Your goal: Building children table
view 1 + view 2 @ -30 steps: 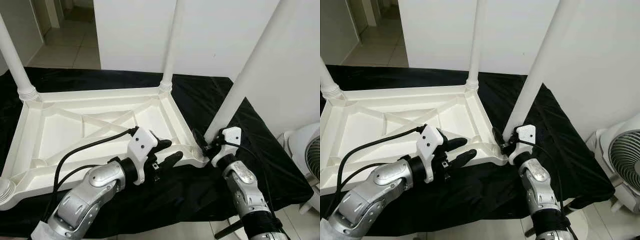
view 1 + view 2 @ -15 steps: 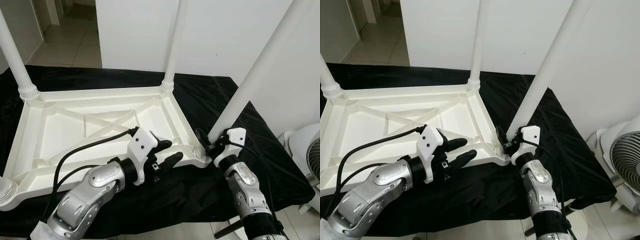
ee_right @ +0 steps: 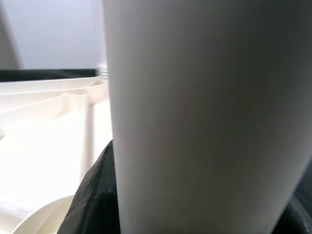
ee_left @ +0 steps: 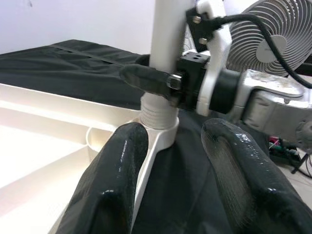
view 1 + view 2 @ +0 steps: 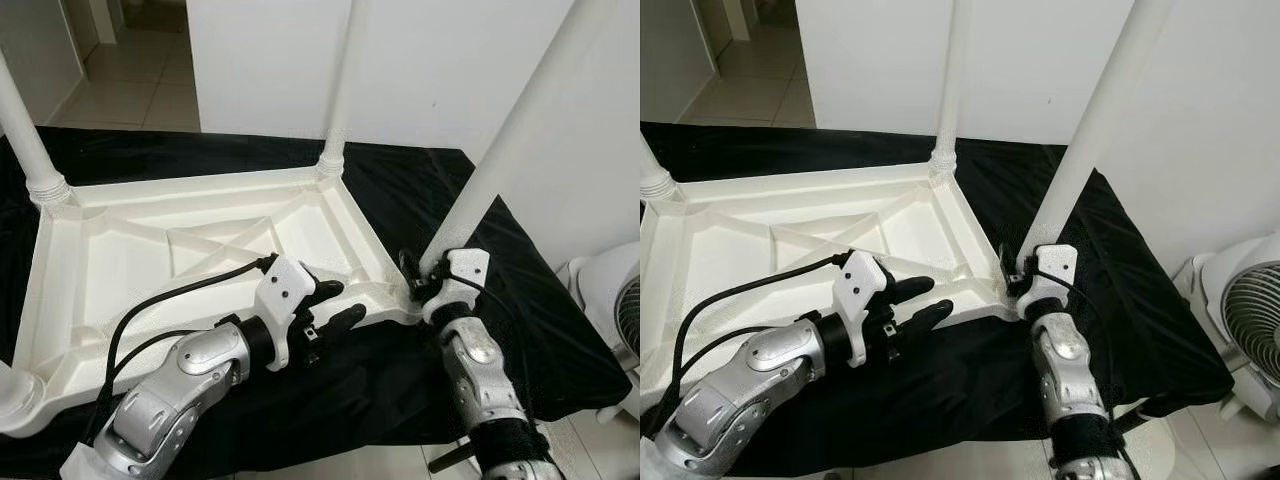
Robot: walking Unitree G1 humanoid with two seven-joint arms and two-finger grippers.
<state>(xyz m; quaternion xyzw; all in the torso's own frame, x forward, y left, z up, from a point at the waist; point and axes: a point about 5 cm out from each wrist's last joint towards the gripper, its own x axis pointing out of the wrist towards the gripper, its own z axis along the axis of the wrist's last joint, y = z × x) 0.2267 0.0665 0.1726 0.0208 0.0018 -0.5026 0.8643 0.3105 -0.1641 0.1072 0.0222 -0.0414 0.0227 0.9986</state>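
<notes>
A white plastic children's table top (image 5: 150, 260) lies upside down on a black cloth, with white legs standing up from its corners. My right gripper (image 5: 418, 278) is shut on the near right leg (image 5: 500, 150) just above its socket (image 4: 158, 129); that leg (image 3: 204, 117) is close against the right wrist camera. My left gripper (image 5: 335, 302) is open and hovers over the table's near rim, a little left of that corner. Its two black fingers (image 4: 117, 170) frame the socket in the left wrist view.
A black cloth (image 5: 540, 300) covers the work surface. Another leg (image 5: 338, 90) stands at the far right corner, one more (image 5: 25, 130) at the far left. A white fan (image 5: 1240, 320) stands on the floor at the right. A white wall (image 5: 440, 60) rises behind.
The table top has slid and turned slightly, its near right corner shifting right with the right gripper and leg. The left gripper has stayed in place.
</notes>
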